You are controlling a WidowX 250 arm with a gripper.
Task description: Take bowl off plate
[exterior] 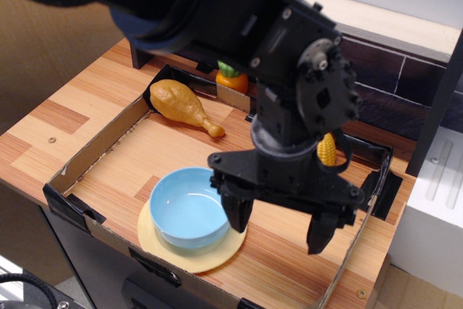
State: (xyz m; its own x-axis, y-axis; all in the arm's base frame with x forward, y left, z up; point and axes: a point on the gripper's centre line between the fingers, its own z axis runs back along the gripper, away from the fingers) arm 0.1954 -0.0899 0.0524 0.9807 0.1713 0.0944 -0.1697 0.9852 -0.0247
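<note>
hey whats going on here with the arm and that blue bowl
A black robot arm hangs over a shallow cardboard tray on a wooden table. Its gripper is open, one finger at the right rim of the blue bowl, which sits on the yellow plate. Nothing is gripped yet. A toy drumstick lies further back.
</note>
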